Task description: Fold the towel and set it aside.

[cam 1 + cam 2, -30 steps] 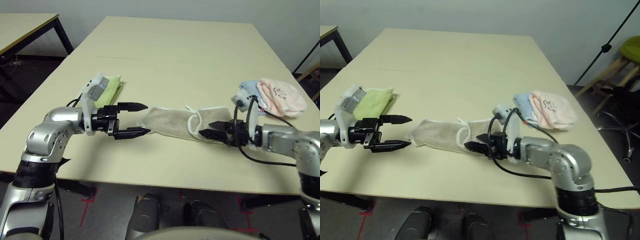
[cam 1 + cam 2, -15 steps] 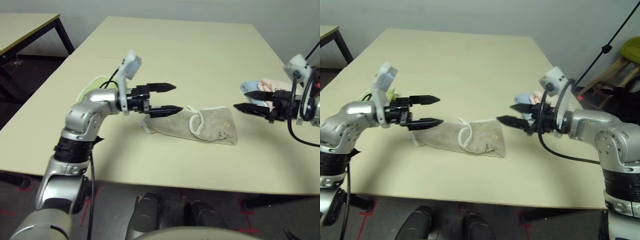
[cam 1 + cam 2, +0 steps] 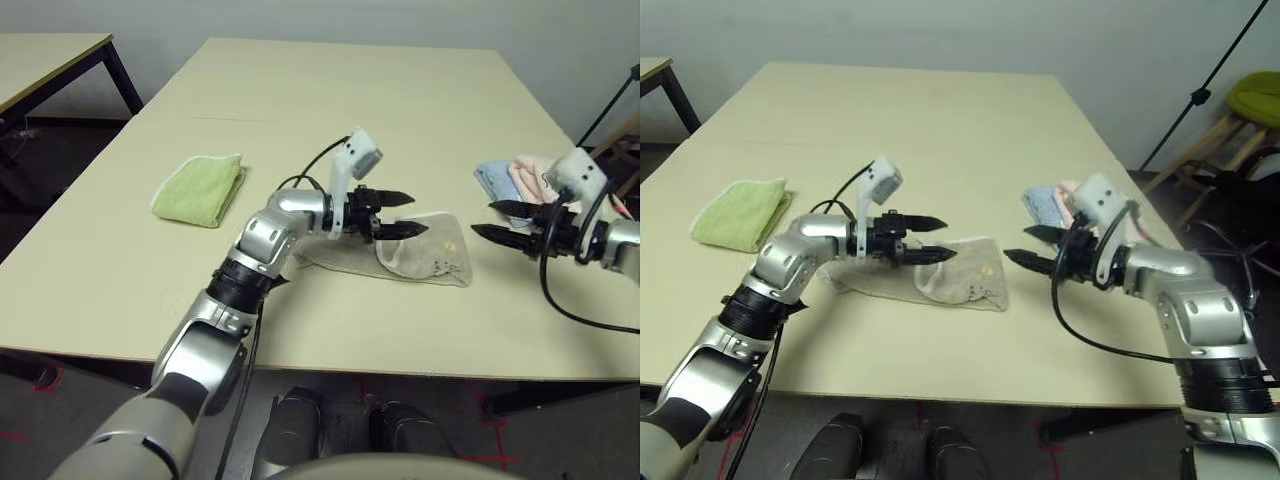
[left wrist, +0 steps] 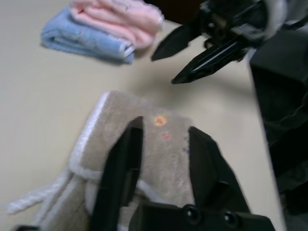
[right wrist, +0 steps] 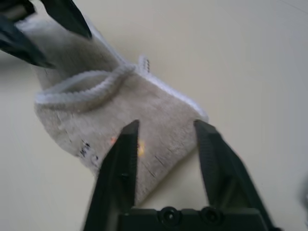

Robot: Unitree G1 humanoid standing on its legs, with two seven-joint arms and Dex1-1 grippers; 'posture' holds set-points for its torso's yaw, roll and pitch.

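Note:
The beige towel lies folded on the table near the front edge, with its white edging looped on top and a small embroidered mark near its right end. My left gripper hovers open just above the towel's middle, fingers pointing right. My right gripper is open too, a short way right of the towel and clear of it, pointing left. The right wrist view looks down on the towel between its fingers.
A lime-green folded towel lies at the left of the table. Pale blue and pink folded cloths sit at the right, just behind my right gripper. A second table stands far left.
My left arm has swung right, from beside the towel's left end to over its middle. My right gripper has come off the towel's right end and now hangs beside it.

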